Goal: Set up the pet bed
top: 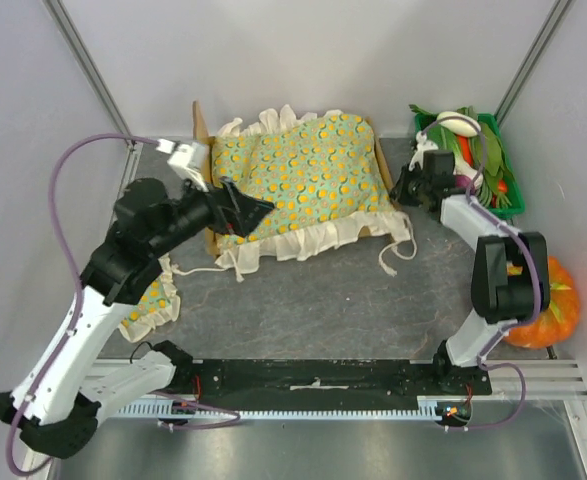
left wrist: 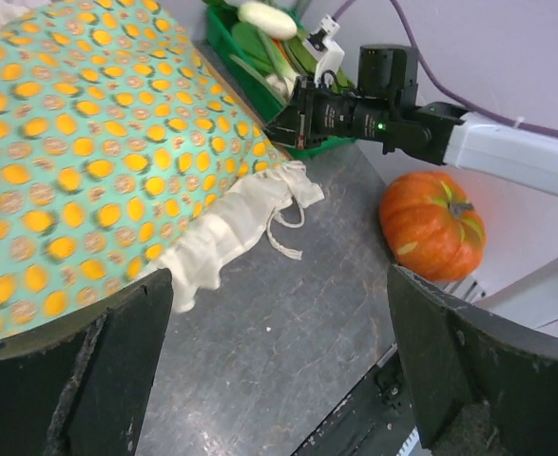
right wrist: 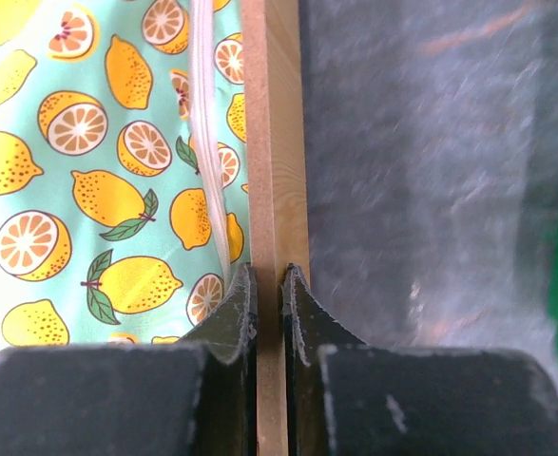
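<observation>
The pet bed (top: pixel 201 132) lies across the back of the table, and only its light-wood edges show round a green lemon-print frilled cushion (top: pixel 303 170) that covers it. My right gripper (top: pixel 405 186) is at the bed's right side. In the right wrist view, that gripper (right wrist: pixel 269 285) is shut on the thin wooden side rail (right wrist: pixel 274 142), with the cushion (right wrist: pixel 88 171) just to the left. My left gripper (top: pixel 248 215) hovers over the cushion's left front corner. In the left wrist view, this gripper (left wrist: pixel 279 275) is open and holds nothing. It sits above the cushion (left wrist: pixel 60 142) and bare table.
A small matching pillow (top: pixel 153 300) lies under my left arm. A green crate of vegetables (top: pixel 485 150) stands at the back right, behind my right gripper (left wrist: pixel 283 119). An orange pumpkin (top: pixel 545 300) (left wrist: pixel 431 223) sits at the right edge. Cushion ties (top: pixel 393 250) trail onto the grey tabletop.
</observation>
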`<action>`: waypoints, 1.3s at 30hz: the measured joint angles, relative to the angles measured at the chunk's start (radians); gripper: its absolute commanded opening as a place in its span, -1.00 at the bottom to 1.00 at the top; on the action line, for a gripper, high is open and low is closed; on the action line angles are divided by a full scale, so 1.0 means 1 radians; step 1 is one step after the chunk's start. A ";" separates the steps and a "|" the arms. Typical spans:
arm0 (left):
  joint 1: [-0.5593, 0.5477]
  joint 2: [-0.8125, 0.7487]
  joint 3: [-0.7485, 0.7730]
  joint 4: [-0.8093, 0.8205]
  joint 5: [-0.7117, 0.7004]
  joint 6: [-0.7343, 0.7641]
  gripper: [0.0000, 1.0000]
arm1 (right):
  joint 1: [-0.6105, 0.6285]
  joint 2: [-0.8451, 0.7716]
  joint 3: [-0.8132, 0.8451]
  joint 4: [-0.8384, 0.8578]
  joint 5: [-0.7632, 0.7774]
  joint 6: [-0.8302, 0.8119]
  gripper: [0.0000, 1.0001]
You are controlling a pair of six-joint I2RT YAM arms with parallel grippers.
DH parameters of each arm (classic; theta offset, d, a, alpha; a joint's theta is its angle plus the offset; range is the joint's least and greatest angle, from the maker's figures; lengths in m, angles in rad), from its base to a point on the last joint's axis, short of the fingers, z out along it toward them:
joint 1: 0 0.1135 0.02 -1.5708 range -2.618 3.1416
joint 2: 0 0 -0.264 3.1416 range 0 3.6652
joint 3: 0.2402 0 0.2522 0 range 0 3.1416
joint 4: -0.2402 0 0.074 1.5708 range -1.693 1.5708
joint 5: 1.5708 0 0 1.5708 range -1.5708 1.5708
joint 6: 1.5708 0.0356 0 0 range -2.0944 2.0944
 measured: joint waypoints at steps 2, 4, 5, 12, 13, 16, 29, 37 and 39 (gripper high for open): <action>-0.122 0.045 0.008 0.008 -0.087 0.026 0.99 | 0.030 -0.078 -0.090 0.010 0.015 0.015 -0.98; -0.259 0.109 0.016 0.017 -0.181 0.060 0.99 | 0.085 -0.175 -0.195 0.017 0.053 0.050 -0.99; -0.313 0.149 0.017 0.027 -0.228 0.079 0.99 | 0.107 -0.208 -0.227 0.018 0.068 0.070 -0.99; -0.555 0.344 -0.098 0.119 -0.401 0.174 0.99 | 0.251 -0.475 -0.524 0.131 0.171 0.295 -0.94; -0.579 0.365 -0.124 0.140 -0.414 0.188 0.98 | 0.268 -0.497 -0.547 0.141 0.188 0.315 -0.94; -0.629 0.435 -0.163 0.191 -0.440 0.217 0.97 | 0.307 -0.534 -0.588 0.164 0.216 0.359 -0.87; -0.690 0.655 -0.214 0.350 -0.608 0.226 0.39 | 0.340 -0.677 -0.623 0.033 0.170 0.368 -0.07; -0.697 0.695 -0.212 0.396 -0.695 0.215 -0.96 | 0.295 -0.785 -0.597 -0.135 0.175 0.301 0.23; -0.694 0.693 -0.212 0.391 -0.711 0.212 -0.97 | 0.295 -0.831 -0.588 -0.196 0.179 0.281 0.24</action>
